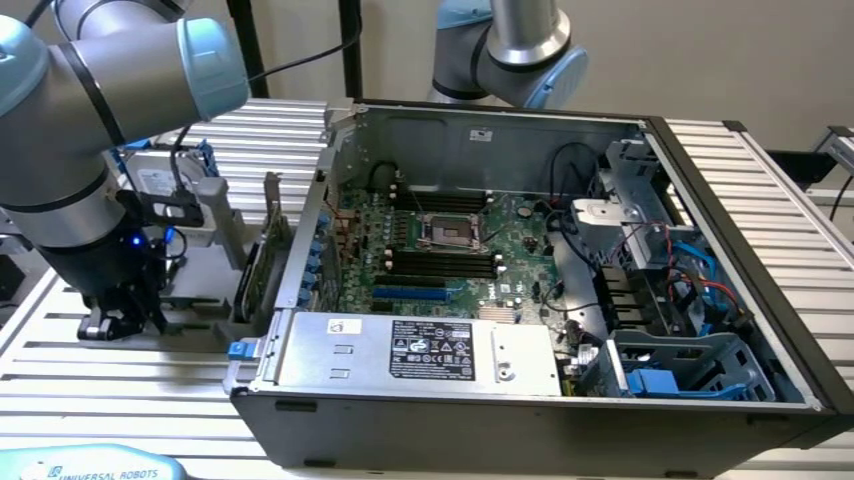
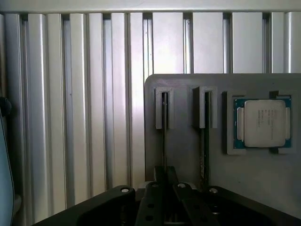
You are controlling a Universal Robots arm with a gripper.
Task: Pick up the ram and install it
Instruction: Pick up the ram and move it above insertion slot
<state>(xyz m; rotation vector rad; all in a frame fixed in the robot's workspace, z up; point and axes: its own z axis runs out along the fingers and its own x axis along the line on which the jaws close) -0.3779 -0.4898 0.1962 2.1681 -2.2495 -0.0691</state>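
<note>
Pincer (image 2: 164,178) sits low, in line with the ram (image 2: 164,134), which stands on edge in a slotted grey holder (image 2: 183,155), probably so its flat faces can be pinched; can't tell if it's clamped. Second stick (image 2: 205,141) and processor chip (image 2: 263,123) share the holder. Exterior view adds context: the holder is on the table (image 1: 134,400), on the exterior view's left of the open case (image 1: 534,425), whose black slots (image 1: 434,262) look empty.

Green motherboard (image 1: 441,240), black claw (image 2: 165,179), silver processor (image 2: 263,123) edged teal, pale grey ridged table (image 2: 70,117), grey holder (image 2: 188,160)
</note>
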